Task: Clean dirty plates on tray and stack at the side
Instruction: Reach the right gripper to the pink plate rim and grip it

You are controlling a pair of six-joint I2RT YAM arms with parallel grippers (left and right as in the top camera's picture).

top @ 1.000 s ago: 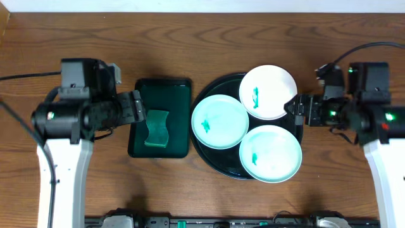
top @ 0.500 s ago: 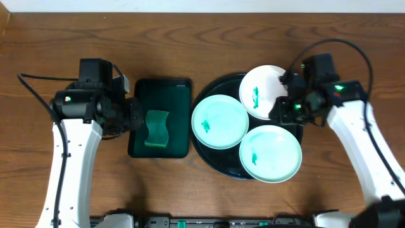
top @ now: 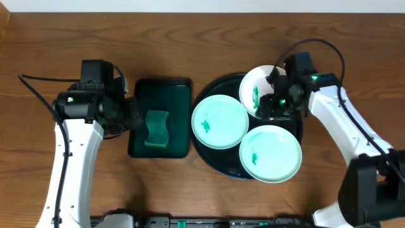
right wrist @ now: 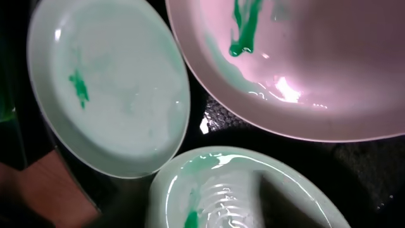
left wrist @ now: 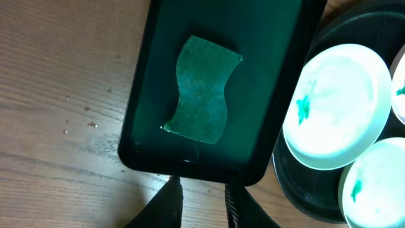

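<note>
The brown wooden table (top: pixel 202 38) shows matt grain. Ahead of the jaws of the left gripper (left wrist: pixel 201 183), the dark green rectangular plastic tray (left wrist: pixel 266 95) is glossy, its wavy green sponge (left wrist: pixel 201 92) rough and matt. The round black tray (top: pixel 218 161) shines; the round white plate (right wrist: pixel 316 76) and round mint plates (right wrist: pixel 120 88) look smoothly glazed.

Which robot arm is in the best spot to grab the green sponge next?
Left. The left tool hovers empty beside the small green tray holding the sponge. The right tool is far off, over the white plate on the black tray.
</note>
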